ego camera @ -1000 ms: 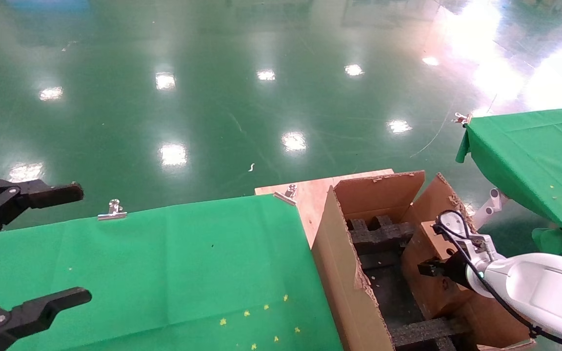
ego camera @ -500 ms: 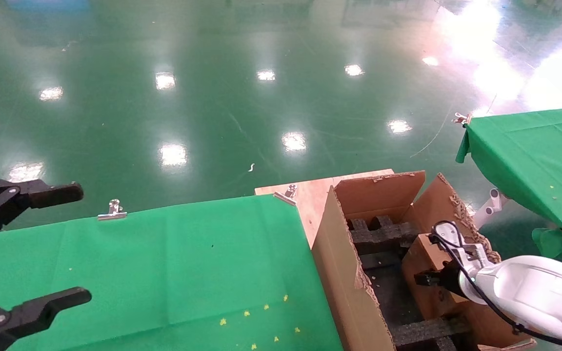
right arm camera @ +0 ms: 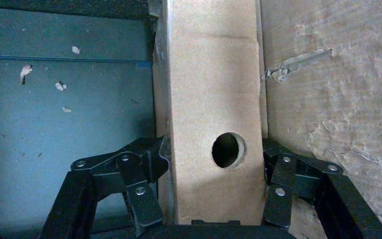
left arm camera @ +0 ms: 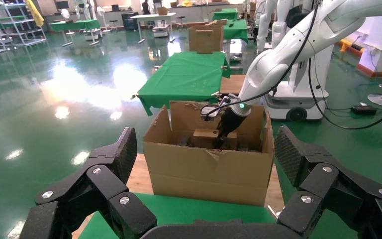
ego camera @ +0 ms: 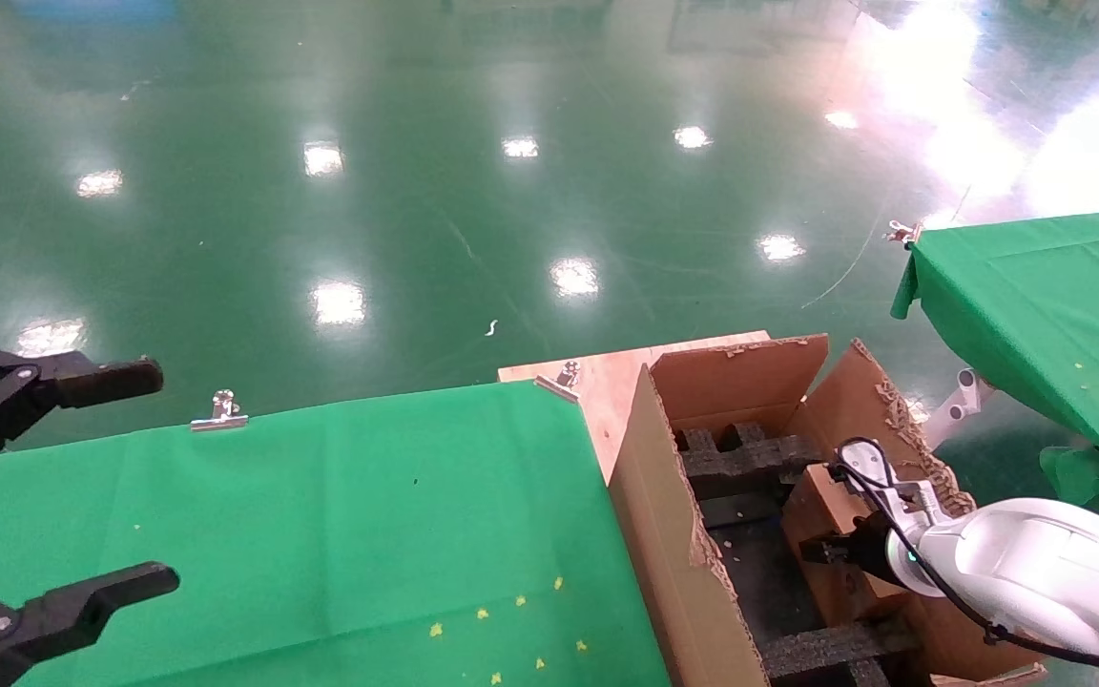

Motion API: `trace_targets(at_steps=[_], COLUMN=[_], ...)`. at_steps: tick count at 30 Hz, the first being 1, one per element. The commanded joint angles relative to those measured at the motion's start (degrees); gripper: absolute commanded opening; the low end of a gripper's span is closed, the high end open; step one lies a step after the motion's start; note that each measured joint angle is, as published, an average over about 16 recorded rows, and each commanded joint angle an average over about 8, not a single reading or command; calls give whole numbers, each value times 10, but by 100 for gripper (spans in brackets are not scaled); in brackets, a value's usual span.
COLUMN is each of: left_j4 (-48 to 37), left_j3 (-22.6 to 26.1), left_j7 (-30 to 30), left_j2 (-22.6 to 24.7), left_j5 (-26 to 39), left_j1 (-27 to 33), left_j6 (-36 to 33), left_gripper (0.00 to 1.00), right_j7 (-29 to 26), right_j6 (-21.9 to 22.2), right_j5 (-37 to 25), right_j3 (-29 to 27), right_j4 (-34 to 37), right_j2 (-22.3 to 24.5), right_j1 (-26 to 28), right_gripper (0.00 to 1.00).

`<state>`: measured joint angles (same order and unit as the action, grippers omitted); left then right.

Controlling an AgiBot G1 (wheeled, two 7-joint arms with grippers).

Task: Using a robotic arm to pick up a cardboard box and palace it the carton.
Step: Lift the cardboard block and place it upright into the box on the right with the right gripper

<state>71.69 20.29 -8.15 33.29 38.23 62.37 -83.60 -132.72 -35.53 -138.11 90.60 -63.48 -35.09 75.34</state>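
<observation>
Gripping cardboard box [right arm camera: 211, 124] inside carton [ego camera: 673, 534], right gripper [right arm camera: 214, 174]

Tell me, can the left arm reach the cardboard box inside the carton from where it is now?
Probably not. The left tool hovers open at the far left of the green table, while the cardboard box sits down in the carton against its right wall, gripped by the right tool. The carton's tall near wall stands between them.

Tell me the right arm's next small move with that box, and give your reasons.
Probably open the gripper. The right gripper is shut on the cardboard box, its fingers clamping both sides near the round hole. The box stands inside the carton against its right wall, between the foam inserts, but whether it touches the floor is not visible. The left gripper is parked open over the green table.
</observation>
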Motion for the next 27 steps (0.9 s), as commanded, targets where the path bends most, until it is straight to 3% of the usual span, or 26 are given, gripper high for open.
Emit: trace_targets(at_steps=[1,27], left_j4=[0,0], left_j3=[0,0], left_j7=[0,0], left_j2=[0,0], left_j5=[0,0], left_j1=[0,0], left_j6=[0,0], left_gripper=[100,100], right_j7=[0,-8], right_j6=[1,-20], right_j5=[1,-5], right_j3=[0,-9], right_j4=[0,-64], right_j2=[0,42], right_j1=[0,21], right_gripper=[100,100])
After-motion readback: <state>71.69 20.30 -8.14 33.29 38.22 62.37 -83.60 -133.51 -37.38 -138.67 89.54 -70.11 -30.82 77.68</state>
